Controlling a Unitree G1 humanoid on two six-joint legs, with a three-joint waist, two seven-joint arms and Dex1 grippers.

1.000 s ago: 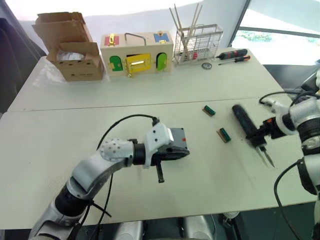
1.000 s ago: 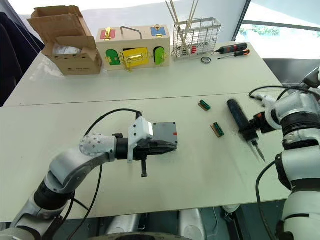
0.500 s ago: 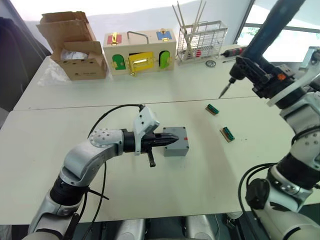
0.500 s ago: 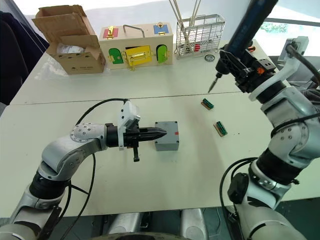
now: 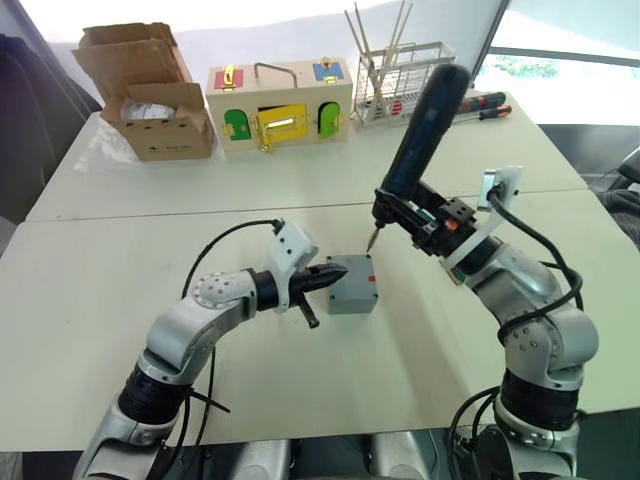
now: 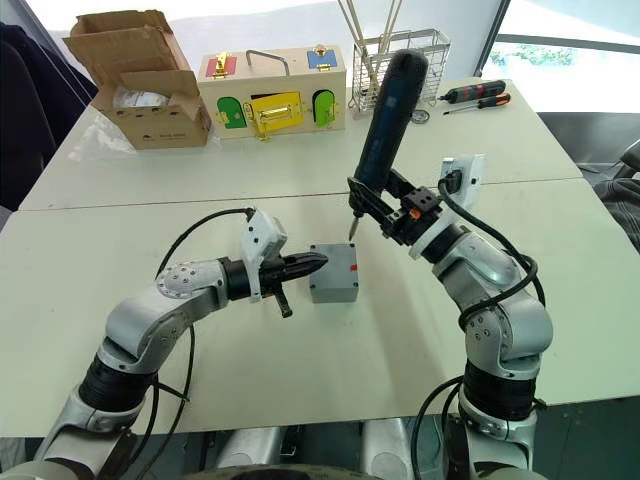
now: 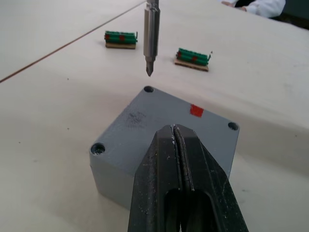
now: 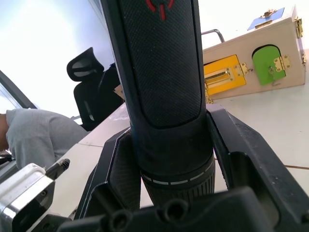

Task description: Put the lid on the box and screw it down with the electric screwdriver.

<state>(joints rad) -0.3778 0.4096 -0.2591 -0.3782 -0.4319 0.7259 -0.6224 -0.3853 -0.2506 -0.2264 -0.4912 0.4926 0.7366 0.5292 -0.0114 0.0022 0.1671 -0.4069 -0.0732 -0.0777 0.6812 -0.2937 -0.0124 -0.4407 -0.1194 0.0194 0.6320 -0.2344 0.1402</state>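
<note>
Right pincer is clamping the electric screwdriver; in the right wrist view we are seeing both black fingers pressing against the driver's barrel. We are seeing the driver tilted, its butt leaning toward 1 o'clock and its thin metal bit pointing down, the tip hovering just above the far corner hole of the lid, not touching it. Left pincer is closed on nothing, its fingertips pressed together and reaching over the lid's left part from the 9 o'clock side; we cannot tell whether they are touching it. The lid is sitting flat on the box, a small red mark on its top, and the box is standing near the middle of the tabletop. We are noting two small green parts lying on the tabletop beyond the box in the left wrist view. Toward 12 o'clock a wooden latch box is standing, with a cardboard carton at 11 o'clock, a wire rack at 1 o'clock, and hand screwdrivers just beside the rack.
</note>
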